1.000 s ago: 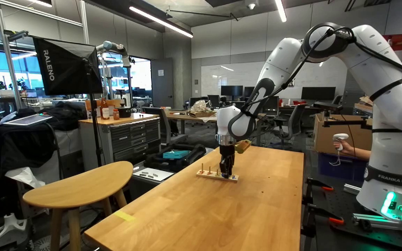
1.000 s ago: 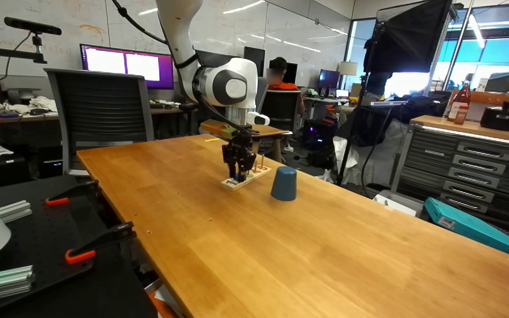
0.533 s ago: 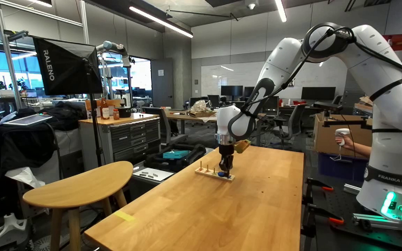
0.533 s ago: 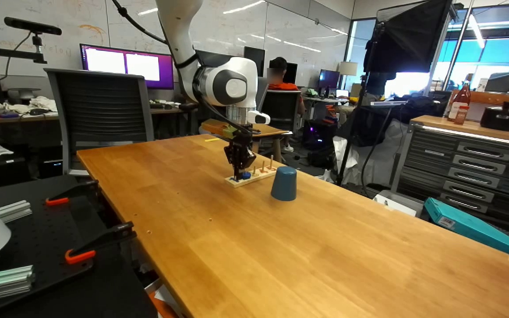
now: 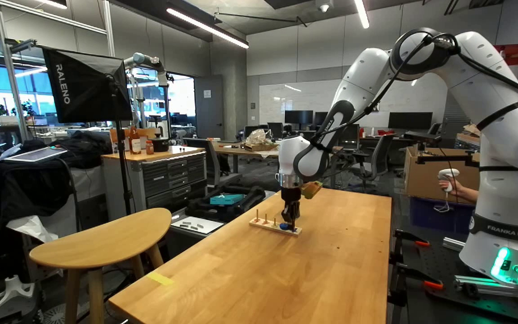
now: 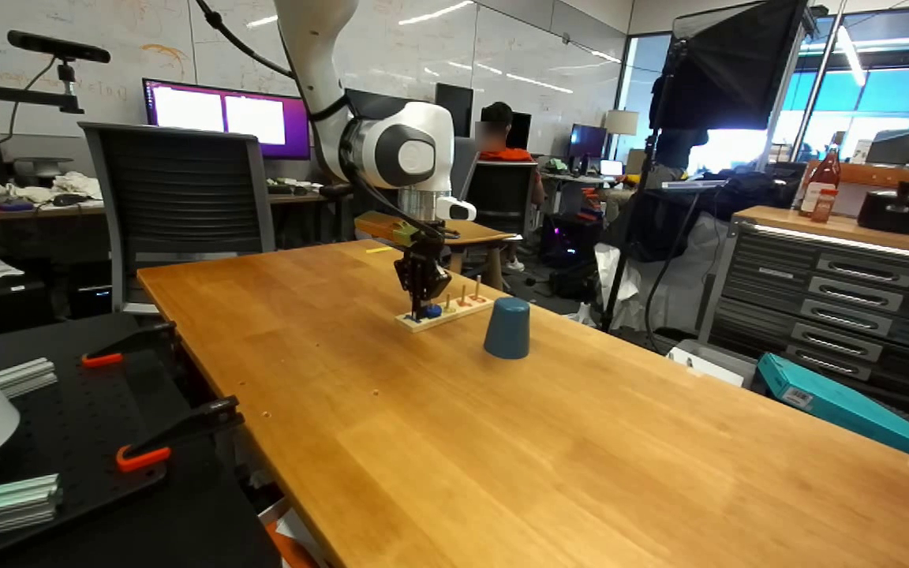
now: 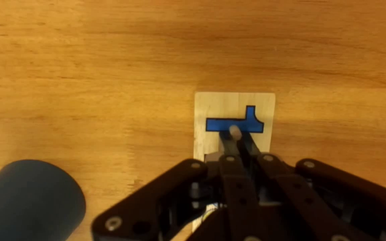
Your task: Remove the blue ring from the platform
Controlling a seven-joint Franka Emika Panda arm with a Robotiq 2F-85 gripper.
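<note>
Blue against pale wood: locating the blue ring [image 6: 433, 312] on the platform [image 6: 454, 315], just beside the gripper [image 6: 418, 314]. Holding fingers [image 7: 235, 172] nearly together at a pale peg [image 7: 235, 132] in the wrist view; leaving clamping on it unclear.

Bright ceiling strips [image 5: 207, 28], overexposed windows [image 6: 892, 91], glare on whiteboard [image 6: 423, 43], wrist view's hand [image 7: 236, 142] blurred

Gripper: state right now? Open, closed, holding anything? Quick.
Gripper: closed or nearly so, at a peg; whether it pinches that peg cannot be told. Not holding the blue ring, which shows beside it in both exterior views.
</note>
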